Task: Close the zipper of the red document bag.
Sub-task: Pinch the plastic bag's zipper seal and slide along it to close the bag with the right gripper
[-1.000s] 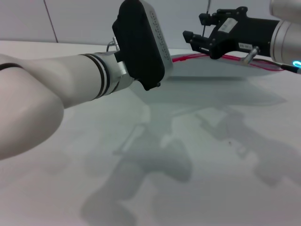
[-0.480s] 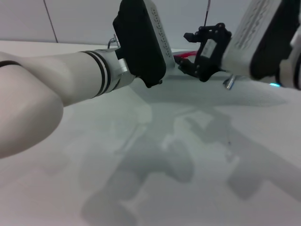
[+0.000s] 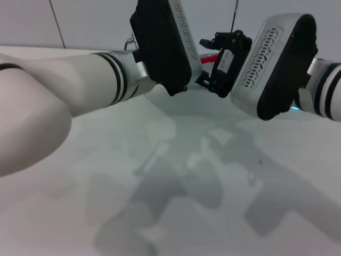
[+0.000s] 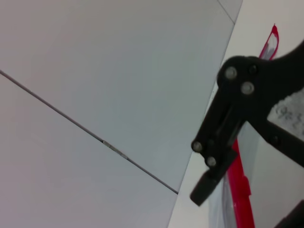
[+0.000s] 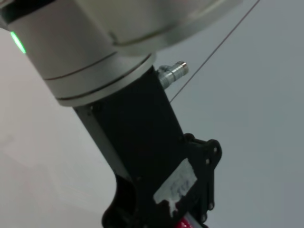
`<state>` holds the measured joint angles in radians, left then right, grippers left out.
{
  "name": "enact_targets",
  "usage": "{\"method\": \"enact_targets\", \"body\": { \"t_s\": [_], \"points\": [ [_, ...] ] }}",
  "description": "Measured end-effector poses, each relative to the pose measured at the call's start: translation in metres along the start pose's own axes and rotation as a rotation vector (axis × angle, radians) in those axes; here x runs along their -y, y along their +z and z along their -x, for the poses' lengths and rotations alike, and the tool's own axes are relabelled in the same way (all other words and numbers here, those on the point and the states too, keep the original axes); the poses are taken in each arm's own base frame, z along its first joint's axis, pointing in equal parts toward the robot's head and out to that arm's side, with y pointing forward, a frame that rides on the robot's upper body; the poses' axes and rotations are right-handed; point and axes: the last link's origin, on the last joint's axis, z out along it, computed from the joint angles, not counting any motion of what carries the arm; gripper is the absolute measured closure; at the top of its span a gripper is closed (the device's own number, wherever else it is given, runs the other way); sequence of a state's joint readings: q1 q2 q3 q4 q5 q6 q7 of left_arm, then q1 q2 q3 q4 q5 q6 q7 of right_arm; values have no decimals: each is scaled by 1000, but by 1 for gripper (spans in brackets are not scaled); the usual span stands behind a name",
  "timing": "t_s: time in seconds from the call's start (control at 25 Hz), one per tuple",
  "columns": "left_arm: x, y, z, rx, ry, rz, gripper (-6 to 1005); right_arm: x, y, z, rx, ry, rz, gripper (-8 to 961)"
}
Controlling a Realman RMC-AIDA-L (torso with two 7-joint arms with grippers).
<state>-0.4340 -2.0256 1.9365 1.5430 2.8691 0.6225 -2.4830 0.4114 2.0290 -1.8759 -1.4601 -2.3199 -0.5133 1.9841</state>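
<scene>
Only a short stretch of the zipper (image 3: 209, 57) shows as a bright red strip at the far edge of the table, between my two wrists. The red document bag (image 4: 259, 156) appears pale and translucent beside the red strip (image 4: 237, 185) in the left wrist view; in the head view the arms hide most of it. My right gripper (image 3: 203, 61) stands open, its black fingers above and below the red strip. My left wrist housing (image 3: 160, 42) covers the left gripper. The right wrist view shows that gripper's black body (image 5: 152, 156), with a touch of red (image 5: 183, 223) below it.
The pale table (image 3: 176, 176) stretches toward me, crossed by the arms' shadows. A grey wall (image 3: 90, 21) rises right behind the bag. The bulky right wrist housing (image 3: 272, 64) hangs over the table at the right.
My right arm swung left and nearer, turning its housing toward the head camera and bringing its gripper beside the left wrist over the red strip. The left wrist rose slightly.
</scene>
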Motion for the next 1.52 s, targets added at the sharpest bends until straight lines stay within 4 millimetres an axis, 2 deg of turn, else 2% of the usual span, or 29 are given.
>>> {"method": "enact_targets", "body": {
  "t_s": [0.28, 0.52, 1.28, 1.52],
  "points": [
    [3, -1, 2, 8, -2, -5, 943, -7, -2, 2, -3, -42, 8, 446],
    [3, -1, 2, 13, -3, -2, 943, -6, -7, 2, 12, -65, -59, 545],
    [4, -6, -4, -3, -1, -7, 944, -3, -5, -7, 1, -65, -97, 546],
    [5, -6, -3, -1, -1, -7, 943, -11, -3, -10, -19, -111, -81, 547]
  ]
}}
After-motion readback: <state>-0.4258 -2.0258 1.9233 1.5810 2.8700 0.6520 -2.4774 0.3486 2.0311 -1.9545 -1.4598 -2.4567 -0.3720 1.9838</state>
